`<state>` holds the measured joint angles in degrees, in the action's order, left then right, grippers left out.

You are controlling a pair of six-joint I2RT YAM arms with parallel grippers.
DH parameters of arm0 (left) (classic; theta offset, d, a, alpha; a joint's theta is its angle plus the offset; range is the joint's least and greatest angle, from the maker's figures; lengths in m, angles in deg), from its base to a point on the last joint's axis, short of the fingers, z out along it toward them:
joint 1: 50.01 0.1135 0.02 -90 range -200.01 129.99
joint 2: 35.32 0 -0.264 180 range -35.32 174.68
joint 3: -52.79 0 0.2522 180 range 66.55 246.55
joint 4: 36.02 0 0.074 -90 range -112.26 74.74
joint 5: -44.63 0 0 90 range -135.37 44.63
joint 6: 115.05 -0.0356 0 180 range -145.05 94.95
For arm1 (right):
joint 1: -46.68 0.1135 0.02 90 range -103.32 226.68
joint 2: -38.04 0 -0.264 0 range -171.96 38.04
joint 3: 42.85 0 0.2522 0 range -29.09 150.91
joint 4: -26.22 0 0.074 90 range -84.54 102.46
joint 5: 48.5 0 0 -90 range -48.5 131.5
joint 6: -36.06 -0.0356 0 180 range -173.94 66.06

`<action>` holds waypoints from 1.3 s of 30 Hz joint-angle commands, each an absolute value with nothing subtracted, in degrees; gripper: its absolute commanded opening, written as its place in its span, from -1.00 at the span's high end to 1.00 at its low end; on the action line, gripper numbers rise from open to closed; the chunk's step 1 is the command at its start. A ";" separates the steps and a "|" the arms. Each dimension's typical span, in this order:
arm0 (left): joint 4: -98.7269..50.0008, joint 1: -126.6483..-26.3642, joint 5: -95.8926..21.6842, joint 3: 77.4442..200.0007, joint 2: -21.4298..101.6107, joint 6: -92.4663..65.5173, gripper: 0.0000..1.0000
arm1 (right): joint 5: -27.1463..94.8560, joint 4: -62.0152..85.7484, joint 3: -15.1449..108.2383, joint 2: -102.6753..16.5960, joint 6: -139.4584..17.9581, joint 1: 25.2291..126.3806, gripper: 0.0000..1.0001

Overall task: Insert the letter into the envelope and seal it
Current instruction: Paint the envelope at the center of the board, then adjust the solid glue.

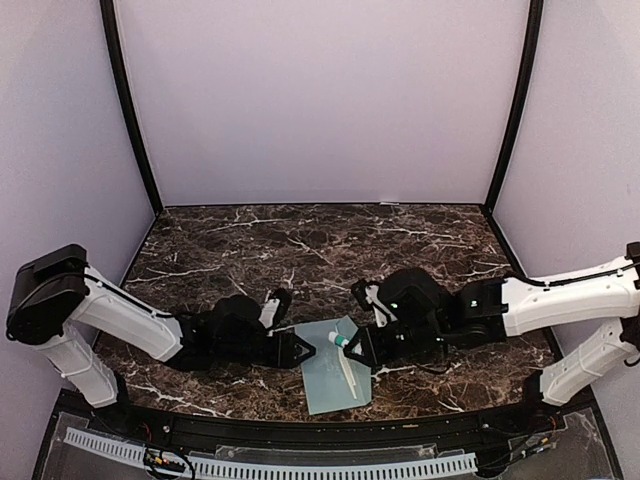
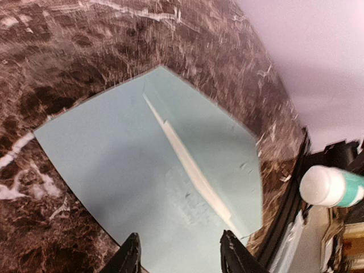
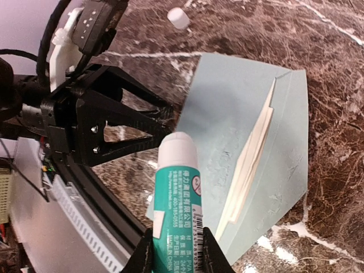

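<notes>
envelope [image 1: 335, 375] lies flat on the table [image 1: 250, 240], flap open, between both arms. left jaws spread at its edge, right jaws pinch the glue stick [image 3: 176, 205] (white cap [image 3: 178, 17] lies apart). letter's white edge in sight. risk: unpinned, the envelope may skid under glue pressure.

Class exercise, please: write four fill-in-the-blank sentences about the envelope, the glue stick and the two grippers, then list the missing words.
1. The right gripper is shut on a glue stick whose cap is ___.
2. That white cap lies on the ___.
3. The envelope lies flat with its flap ___.
4. The left gripper, jaws open, holds ___.
Missing words: off; table; open; nothing.
</notes>
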<state>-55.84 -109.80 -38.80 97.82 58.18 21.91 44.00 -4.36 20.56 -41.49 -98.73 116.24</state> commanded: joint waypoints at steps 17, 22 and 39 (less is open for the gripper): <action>-56.46 -109.86 -25.16 100.65 33.50 23.30 -0.79 | 18.76 18.92 11.08 -22.69 -92.47 108.05 0.92; -63.34 -109.94 -17.99 101.32 35.61 26.15 -0.79 | 17.16 19.21 11.50 -22.59 -92.13 108.04 0.91; -68.25 -110.21 -10.93 105.77 41.53 29.34 -0.61 | 8.03 24.02 12.08 -26.80 -91.61 108.11 0.92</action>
<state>-65.92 -109.95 -13.03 104.14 41.63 28.83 11.34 20.04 11.49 -26.03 -92.35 108.37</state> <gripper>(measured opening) 0.862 0.204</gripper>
